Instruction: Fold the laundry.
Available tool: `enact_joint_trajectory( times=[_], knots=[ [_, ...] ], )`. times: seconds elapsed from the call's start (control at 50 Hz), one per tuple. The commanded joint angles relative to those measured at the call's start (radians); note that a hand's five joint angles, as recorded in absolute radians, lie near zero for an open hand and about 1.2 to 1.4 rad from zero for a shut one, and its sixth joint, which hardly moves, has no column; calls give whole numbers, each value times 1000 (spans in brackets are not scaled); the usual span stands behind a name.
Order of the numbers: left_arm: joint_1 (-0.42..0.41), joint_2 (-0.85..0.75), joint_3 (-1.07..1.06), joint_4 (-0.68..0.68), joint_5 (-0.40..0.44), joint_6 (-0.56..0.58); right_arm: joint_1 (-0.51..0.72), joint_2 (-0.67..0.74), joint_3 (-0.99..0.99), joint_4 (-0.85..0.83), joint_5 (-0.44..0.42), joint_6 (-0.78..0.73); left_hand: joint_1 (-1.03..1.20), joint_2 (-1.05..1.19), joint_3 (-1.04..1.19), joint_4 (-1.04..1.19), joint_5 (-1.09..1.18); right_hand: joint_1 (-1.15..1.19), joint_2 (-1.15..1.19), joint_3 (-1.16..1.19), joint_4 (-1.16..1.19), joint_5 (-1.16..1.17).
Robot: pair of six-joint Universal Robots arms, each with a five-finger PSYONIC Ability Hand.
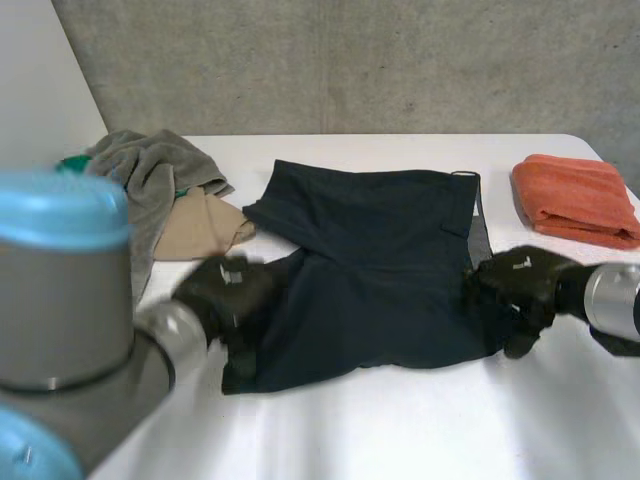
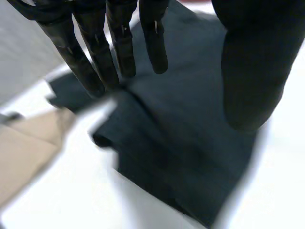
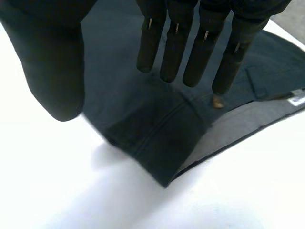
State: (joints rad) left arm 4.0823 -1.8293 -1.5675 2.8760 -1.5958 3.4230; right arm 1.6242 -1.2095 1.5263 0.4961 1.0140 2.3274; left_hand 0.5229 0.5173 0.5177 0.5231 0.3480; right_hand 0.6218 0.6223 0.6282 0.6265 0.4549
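Note:
A black garment (image 1: 380, 270) lies partly folded in the middle of the white table (image 1: 400, 430). My left hand (image 1: 225, 295) hovers at its left edge, near the front corner. In the left wrist view the fingers (image 2: 119, 52) are straight over the dark cloth (image 2: 181, 143), the thumb stands apart, and nothing is held. My right hand (image 1: 520, 285) is at the garment's right edge. Its fingers (image 3: 174, 43) hang straight over a folded corner of the cloth (image 3: 152, 129), where a grey lining and a white label show.
A grey towel (image 1: 150, 170) and a tan cloth (image 1: 205, 225) are piled at the back left, with something green (image 1: 72, 162) behind them. A folded orange towel (image 1: 578, 198) lies at the back right. The tan cloth (image 2: 28, 148) is beside my left hand.

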Motion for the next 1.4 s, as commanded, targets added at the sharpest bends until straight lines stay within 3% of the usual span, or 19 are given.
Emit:
enact_joint_trajectory(
  times=[0.02,0.22,0.38,0.46,0.5,0.56,0.58,0.7,0.76,0.9,0.96,1.06,1.12,1.26,1.4],
  knots=[
    [-46,-10,-108,28,-15,-5,-58,-1,164,-178,-103,-92,78,84,83,78,78,116,116,110,112,109],
    [-63,-126,-63,89,-35,1,-64,41,238,-407,-129,-99,-186,-180,-181,-186,-186,67,66,60,62,59],
    [-74,-246,9,218,-133,97,-41,73,276,-571,-129,-51,-242,-236,-237,-242,-242,87,86,81,82,79],
    [-82,-311,35,255,-161,189,-32,71,287,-636,-112,-5,-64,-58,-58,-64,-63,368,367,362,363,360],
    [-88,-338,44,272,-168,228,-27,70,287,-650,-91,18,285,290,290,285,285,737,737,731,732,729],
    [-89,-344,57,295,-179,245,-24,62,281,-637,-46,41,871,877,876,871,871,775,774,768,770,767],
    [-89,-340,57,298,-185,243,-24,56,282,-628,-40,46,873,879,879,873,874,775,774,768,770,767],
    [-99,-213,12,256,-223,219,-41,-45,282,-457,-26,27,873,879,879,873,874,775,774,768,770,767],
    [-118,-119,-23,194,-220,222,-79,-102,270,-277,-40,-48,873,879,879,873,874,775,774,768,770,767],
    [-183,-76,-45,-159,-133,222,-142,-124,207,264,-26,-443,873,879,879,873,874,775,774,768,770,767],
    [-183,-88,-17,-196,-118,214,-132,-117,178,337,-17,-514,873,879,879,873,874,775,774,768,770,767],
    [-149,-168,151,-136,-157,228,-58,-62,78,225,9,-338,873,879,879,873,874,775,774,768,770,767],
    [-102,-258,347,-77,-191,255,-9,-13,-16,52,37,-164,873,879,879,873,874,775,774,768,770,767],
    [1,-505,791,43,-158,311,65,70,-170,-327,147,150,873,879,879,873,874,775,774,768,770,767],
    [44,-825,1277,58,-134,370,132,253,-300,-731,231,308,873,879,879,873,874,775,774,768,770,767]
  ],
)
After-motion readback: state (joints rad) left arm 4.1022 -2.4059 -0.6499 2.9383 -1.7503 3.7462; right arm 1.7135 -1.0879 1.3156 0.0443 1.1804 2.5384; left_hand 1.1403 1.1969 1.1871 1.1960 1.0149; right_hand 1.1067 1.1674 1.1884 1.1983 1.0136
